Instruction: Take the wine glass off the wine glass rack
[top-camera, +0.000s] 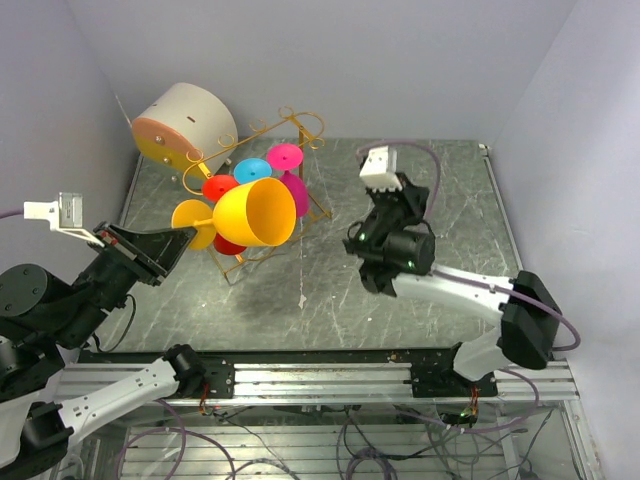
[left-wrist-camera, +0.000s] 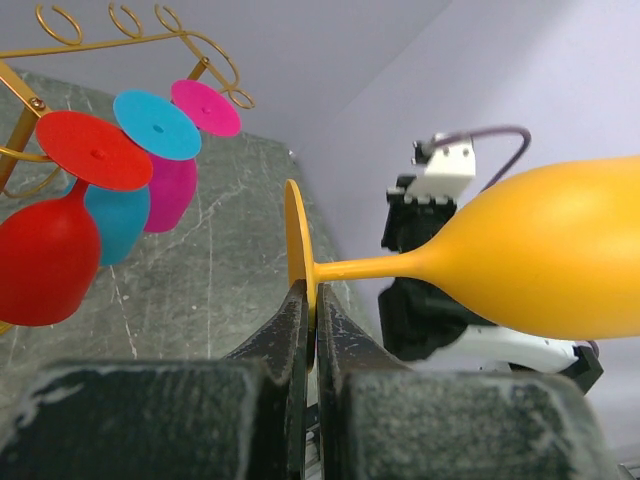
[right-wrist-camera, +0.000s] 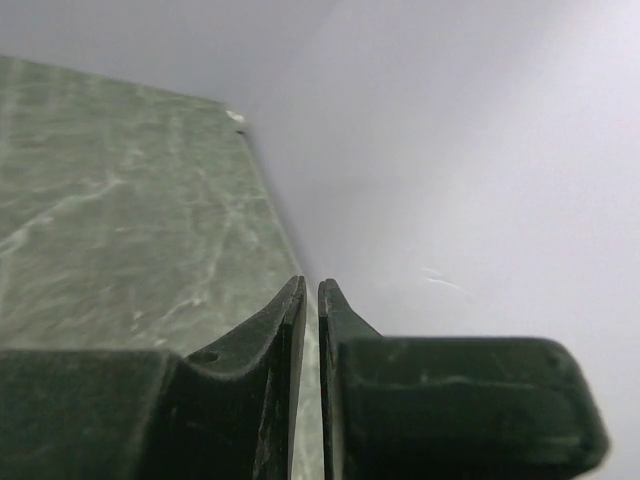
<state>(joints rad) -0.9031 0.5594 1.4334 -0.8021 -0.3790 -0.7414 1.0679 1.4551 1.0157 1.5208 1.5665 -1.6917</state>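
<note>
My left gripper (top-camera: 185, 240) (left-wrist-camera: 312, 295) is shut on the rim of the foot of a yellow wine glass (top-camera: 255, 212) (left-wrist-camera: 540, 260). The glass lies sideways in the air, bowl pointing right, in front of the gold wire wine glass rack (top-camera: 300, 125) (left-wrist-camera: 120, 30) and clear of its rails. A red glass (top-camera: 220, 187) (left-wrist-camera: 45, 260), a blue glass (top-camera: 252, 170) (left-wrist-camera: 155, 125) and a pink glass (top-camera: 285, 157) (left-wrist-camera: 205, 107) hang upside down on the rack. My right gripper (top-camera: 410, 195) (right-wrist-camera: 312, 290) hovers right of the rack, jaws almost together with nothing between them.
A cream drum with an orange face (top-camera: 185, 120) lies at the back left behind the rack. The green marble tabletop (top-camera: 440, 300) meets pale walls on three sides. The right gripper faces the back right corner (right-wrist-camera: 235, 115).
</note>
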